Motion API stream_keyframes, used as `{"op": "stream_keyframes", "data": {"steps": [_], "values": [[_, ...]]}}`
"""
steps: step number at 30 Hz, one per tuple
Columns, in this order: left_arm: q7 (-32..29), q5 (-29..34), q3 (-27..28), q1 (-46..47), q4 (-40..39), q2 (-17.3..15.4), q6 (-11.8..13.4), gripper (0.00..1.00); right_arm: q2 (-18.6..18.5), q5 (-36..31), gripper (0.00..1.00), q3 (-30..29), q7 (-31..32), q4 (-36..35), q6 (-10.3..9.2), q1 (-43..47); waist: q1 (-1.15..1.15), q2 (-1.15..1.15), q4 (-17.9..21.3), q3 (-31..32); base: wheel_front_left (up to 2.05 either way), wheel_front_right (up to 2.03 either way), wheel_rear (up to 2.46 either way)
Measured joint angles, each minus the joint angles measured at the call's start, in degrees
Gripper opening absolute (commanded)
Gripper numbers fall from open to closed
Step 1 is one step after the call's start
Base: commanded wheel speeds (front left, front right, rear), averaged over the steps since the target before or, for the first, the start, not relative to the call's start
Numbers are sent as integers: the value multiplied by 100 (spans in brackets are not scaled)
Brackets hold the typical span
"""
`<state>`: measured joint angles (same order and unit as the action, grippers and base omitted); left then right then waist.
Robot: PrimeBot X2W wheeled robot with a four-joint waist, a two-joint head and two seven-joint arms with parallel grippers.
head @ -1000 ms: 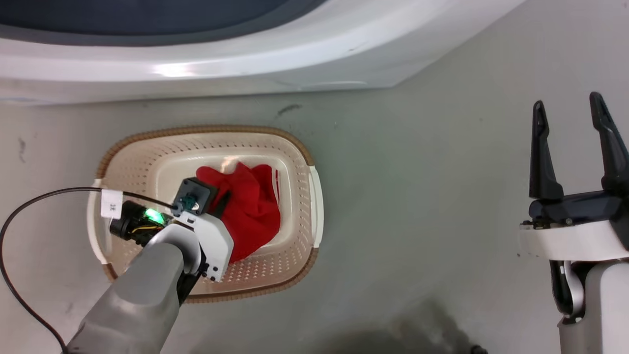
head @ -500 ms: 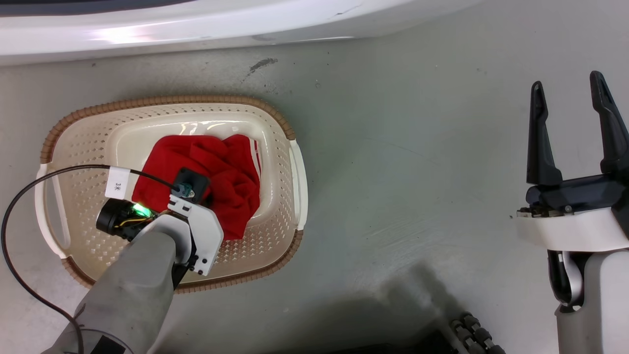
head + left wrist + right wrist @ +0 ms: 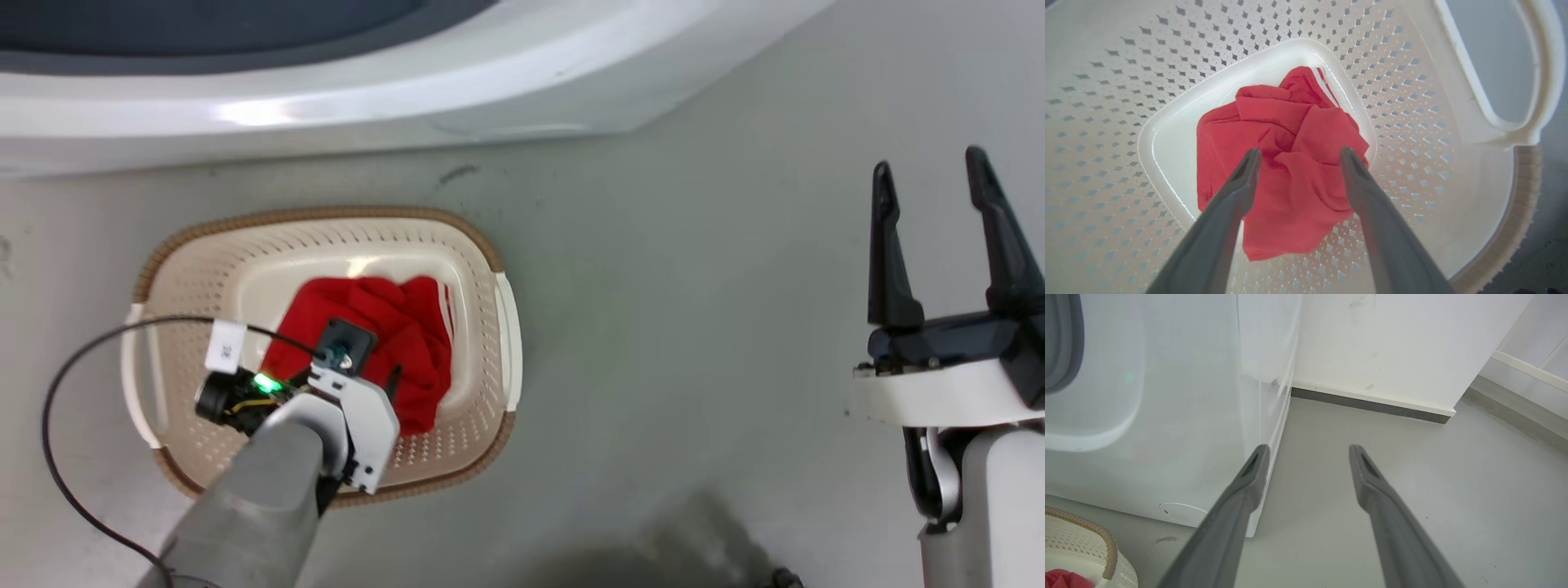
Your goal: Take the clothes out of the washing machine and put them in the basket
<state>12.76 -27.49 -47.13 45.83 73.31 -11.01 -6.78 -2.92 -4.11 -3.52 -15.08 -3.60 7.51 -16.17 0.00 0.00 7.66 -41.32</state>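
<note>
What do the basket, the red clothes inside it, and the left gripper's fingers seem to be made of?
The basket looks like moulded plastic, cream and glossy: its bottom reflects light, its walls have regular holes. The red clothes look like soft matte fabric, creased. The left gripper has smooth, rigid-looking matte grey fingers, probably plastic.

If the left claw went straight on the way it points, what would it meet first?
The red clothes heaped in the basket, centred ahead of the open left claw; the gap to them is unclear.

Left gripper [image 3: 1299, 150] points down, fingers spread; right gripper [image 3: 927, 159] stands upright, fingers apart.
</note>
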Motion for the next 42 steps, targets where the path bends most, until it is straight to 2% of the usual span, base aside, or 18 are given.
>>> {"op": "stream_keyframes", "data": {"steps": [7, 14, 21, 28, 33, 35, 40, 42], "values": [[213, -204, 292, -422, -310, 158, 254, 100, 1, -100, 100, 15, 0, 143, 0, 330, -1, 0, -160, 725, 0, 0, 0], [231, -21, 846, -1061, -1802, -96, 713, 100, 0, -145, 100, 12, -1, 229, 1, 615, -1, 0, -327, 1422, 0, 0, 0], [232, 475, 1553, -1616, -3244, -337, 1028, 100, 0, -152, 100, 11, -1, 272, 0, 835, -2, 0, -471, 1957, 0, 0, 0], [231, 887, 2213, -1710, -4241, -377, 1085, 100, 1, -143, 100, 54, 0, 294, 1, 942, -2, 0, -505, 2240, 0, 0, 0], [232, 1093, 2442, -1334, -4265, -445, 1032, 100, 1, -91, 100, 94, -1, 286, 0, 932, -2, 0, -409, 2206, 0, 0, 0], [232, 1224, 2530, -866, -4107, -474, 979, 100, 1, -66, 100, 118, -1, 259, 0, 899, -1, 0, -325, 2092, 0, 0, 0], [227, 1321, 2525, -102, -3522, -485, 825, 100, -1, 31, 100, 97, -1, 238, 0, 743, -1, 0, -208, 1860, 0, 0, 0], [127, 1325, 2546, 585, -3041, -572, 721, 100, 0, 98, 100, 131, -1, 211, 0, 634, 0, 0, -104, 1651, 0, 0, 0]]}}
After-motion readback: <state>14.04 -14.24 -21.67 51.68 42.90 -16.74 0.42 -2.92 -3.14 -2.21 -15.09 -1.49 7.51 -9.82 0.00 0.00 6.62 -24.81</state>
